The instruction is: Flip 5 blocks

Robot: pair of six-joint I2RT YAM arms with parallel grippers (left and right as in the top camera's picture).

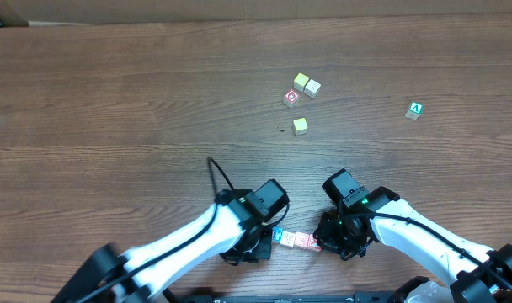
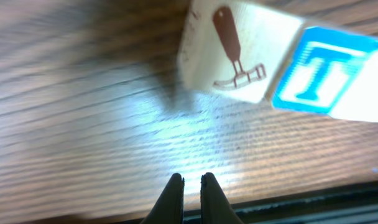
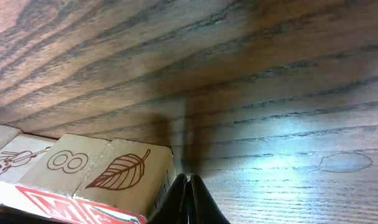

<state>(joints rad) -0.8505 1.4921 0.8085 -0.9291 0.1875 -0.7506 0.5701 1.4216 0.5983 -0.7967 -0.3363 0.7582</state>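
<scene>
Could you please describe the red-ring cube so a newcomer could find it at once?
On the wooden table, right of centre and away from the robot, four small cubes lie in a loose cluster. The red-ring cube is the leftmost one; the other three are plain yellow or cream.

Overhead view. Dark wood-grain surface (image 1: 113, 101) with five loose cubes on its far right part: a yellow cube (image 1: 301, 81) touching a cream cube (image 1: 312, 87); just beside them, a cube with a red ring (image 1: 290, 98); nearer, standing apart, a second yellow cube (image 1: 300, 125); well to the right, a green cube marked "A" (image 1: 414, 110).
</scene>
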